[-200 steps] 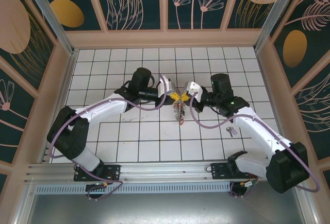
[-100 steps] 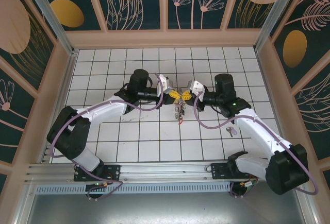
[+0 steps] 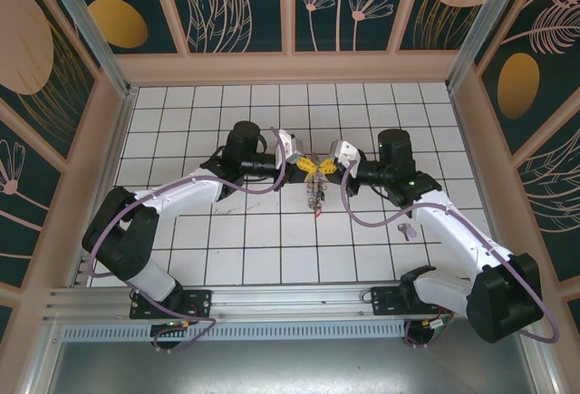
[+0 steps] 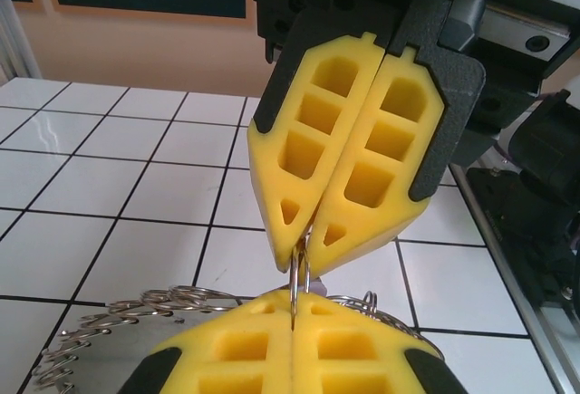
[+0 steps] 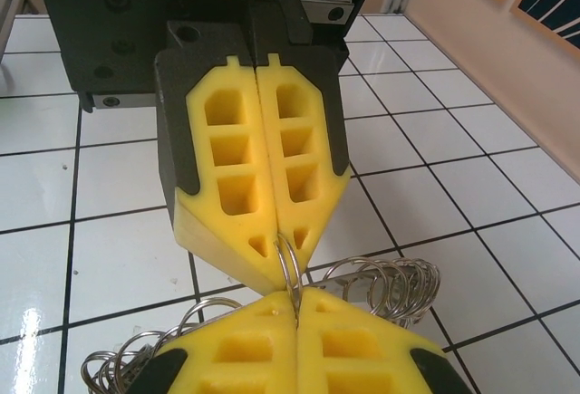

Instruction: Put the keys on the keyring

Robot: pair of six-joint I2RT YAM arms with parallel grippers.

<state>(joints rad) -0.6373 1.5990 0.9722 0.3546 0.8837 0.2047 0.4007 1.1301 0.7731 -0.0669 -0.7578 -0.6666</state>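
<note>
Left fingers [image 4: 263,314] pinched shut on keyring [image 4: 296,281] wire; right fingers [image 5: 337,314] likewise, tip to tip above counter [image 3: 263,231]; keys [image 3: 315,200] hang below in a bunch

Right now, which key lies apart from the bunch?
The lone key lying beside the right arm; the other keys hang bunched by the fingers.

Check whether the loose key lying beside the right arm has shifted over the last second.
No. The loose key sits at the same spot against the tile grid lines, with no drift in any direction.
</note>
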